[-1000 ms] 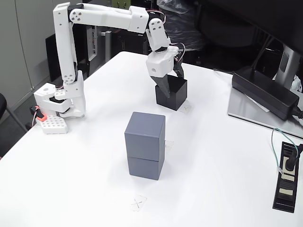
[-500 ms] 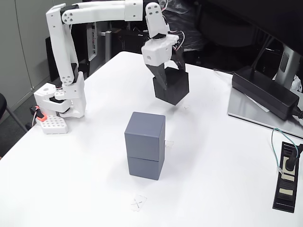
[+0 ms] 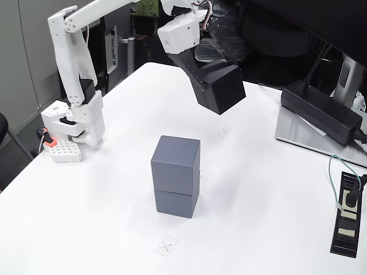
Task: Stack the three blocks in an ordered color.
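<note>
Pincer: the pincer [image 3: 202, 64] pinches the black block [image 3: 219, 88] from above, its jaws pressed against the block's upper part (the dark fingers blend into the dark cube, so the exact contact is hard to read).
Black block: held in the air, tilted, well clear of the desk [image 3: 103, 229], up and to the right of the grey pair in the fixed view.
Grey stack: the upper grey block [image 3: 176, 160] sits squarely on the lower grey block [image 3: 176, 203] near the middle of the desk, leaving a flat top free.
Why so high: the carried cube probably needs height to pass over the stack's top edge.
Step in hand: likely the carry toward the stack; the last placement is not yet done.
Risk: the tilt may need levelling before release.
Bystander: a power adapter [image 3: 321, 112] lies far right, apart.
</note>
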### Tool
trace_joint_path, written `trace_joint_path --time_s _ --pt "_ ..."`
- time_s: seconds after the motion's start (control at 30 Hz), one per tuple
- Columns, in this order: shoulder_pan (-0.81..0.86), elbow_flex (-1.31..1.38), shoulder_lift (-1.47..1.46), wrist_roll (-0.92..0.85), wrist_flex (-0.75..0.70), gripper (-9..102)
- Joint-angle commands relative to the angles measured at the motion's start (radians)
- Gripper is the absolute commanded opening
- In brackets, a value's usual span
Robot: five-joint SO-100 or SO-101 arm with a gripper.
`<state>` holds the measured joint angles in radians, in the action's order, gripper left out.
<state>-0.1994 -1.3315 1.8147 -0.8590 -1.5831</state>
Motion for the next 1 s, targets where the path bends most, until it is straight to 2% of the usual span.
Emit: trace_joint_path --time_s 0.0,0.37,0.67,0.97 --pt "0.064 0.041 0.08 0.002 -0.002 12" --pt "0.301 0.029 0.321 -0.008 -0.002 12" --pt "0.545 -0.052 0.327 -0.156 -0.002 12" --pt "0.588 -0.153 0.328 -0.199 -0.002 12"
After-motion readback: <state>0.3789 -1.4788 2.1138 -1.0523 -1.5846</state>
